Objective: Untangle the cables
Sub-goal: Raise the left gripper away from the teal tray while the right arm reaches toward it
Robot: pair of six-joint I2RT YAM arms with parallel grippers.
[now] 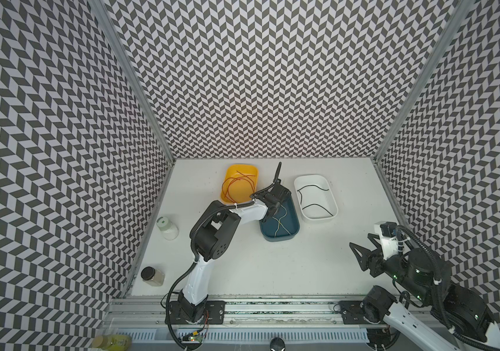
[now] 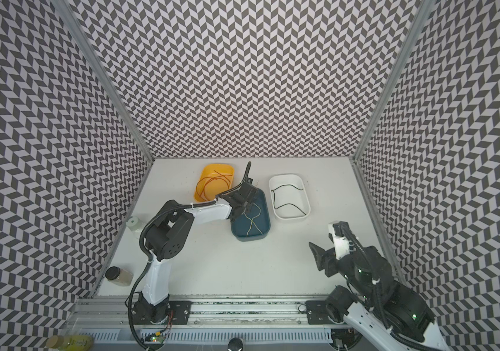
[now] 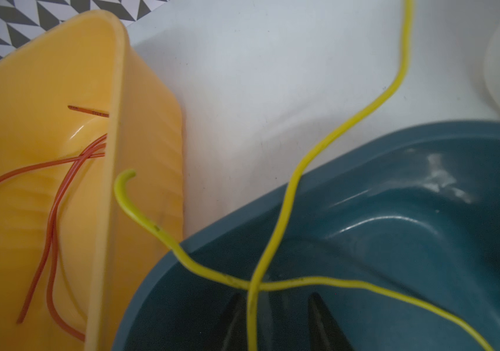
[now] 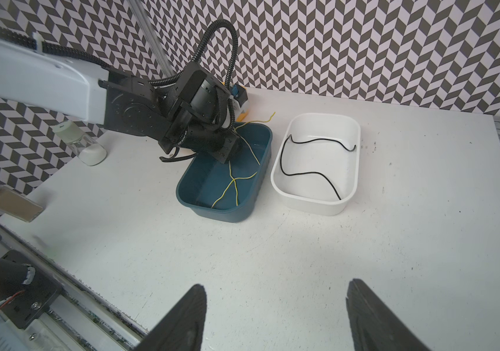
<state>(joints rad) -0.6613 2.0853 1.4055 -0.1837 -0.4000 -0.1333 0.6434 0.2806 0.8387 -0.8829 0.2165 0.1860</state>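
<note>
**Cables grouped by colour in three trays**

Two yellow cables point(image 3: 287, 197) are seen crossed in the blue tray point(image 3: 425, 243). The left gripper point(image 3: 276, 307) is held above, jaws parted around one strand, apparently not pinching it. Red cables point(image 1: 236, 185) are laid in the yellow tray point(image 1: 242, 169), black cables point(image 1: 315, 205) in the white tray point(image 1: 318, 219). The right gripper point(image 4: 276, 316) is spread wide, empty.

Place: a robot test booth in a lab.
Walls: black-and-white zigzag panels point(image 1: 273, 76) behind and on both sides of the blue tray point(image 1: 268, 232).
Frame: metal posts point(image 1: 132, 76) at the corners behind the tray.
Surface: a white table point(image 1: 273, 273) under the tray.
Machines: left arm point(image 1: 200, 273) and right arm point(image 1: 410, 267), bolted to a metal rail point(image 1: 273, 310) in front of the tray.
Props: loose cables point(image 1: 279, 221) in the tray; jars point(image 1: 168, 228) left of it.
</note>
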